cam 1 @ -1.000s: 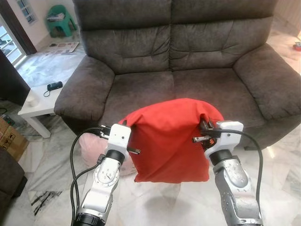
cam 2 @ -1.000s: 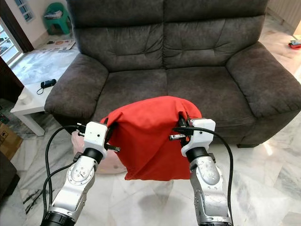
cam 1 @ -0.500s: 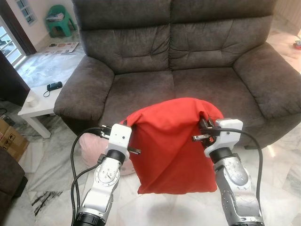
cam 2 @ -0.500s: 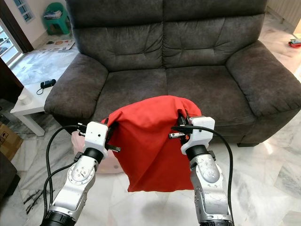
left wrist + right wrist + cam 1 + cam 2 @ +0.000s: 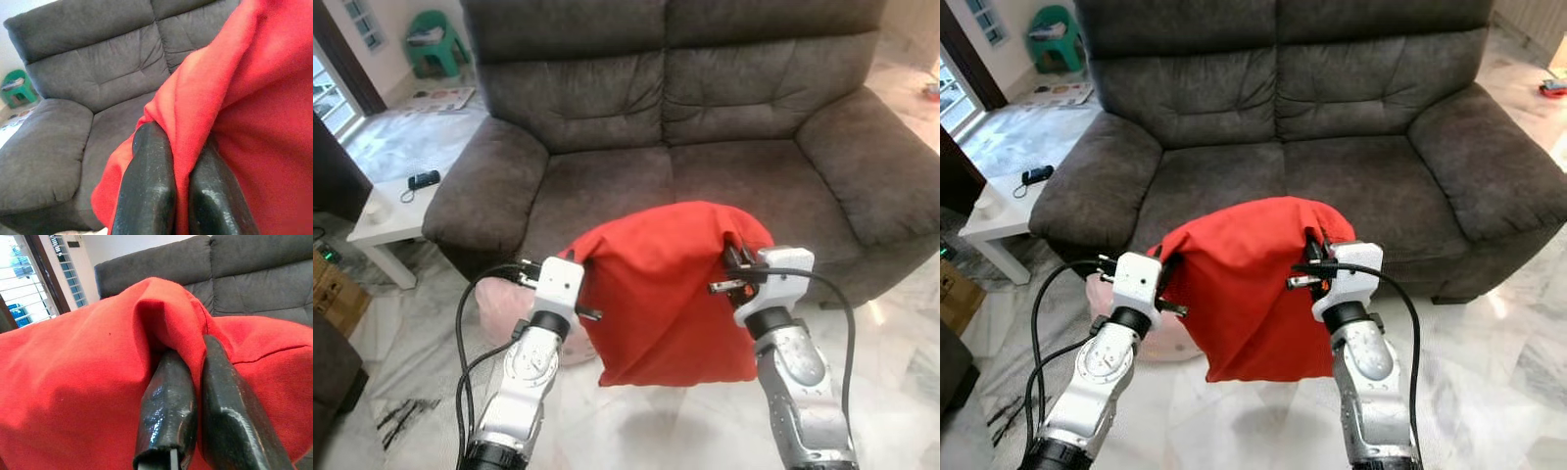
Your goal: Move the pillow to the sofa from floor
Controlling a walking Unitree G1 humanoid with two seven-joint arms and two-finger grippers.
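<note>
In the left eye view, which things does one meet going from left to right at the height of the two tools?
Pink pillow on the floor → left tool → red pillow held up between both tools → right tool.

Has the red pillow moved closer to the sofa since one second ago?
No. The red pillow hangs at the sofa seat's front edge as before; only the camera shifted slightly.

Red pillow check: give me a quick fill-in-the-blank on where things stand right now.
1. The red pillow is pinched by ____ claws, the left claw and the right claw.
2. The pillow hangs in front of the grey ____.
3. On the floor beside the left arm lies a ____ cushion.
4. The white side table stands on the robot's ____ side.

Missing words: both; sofa; pink; left
</note>
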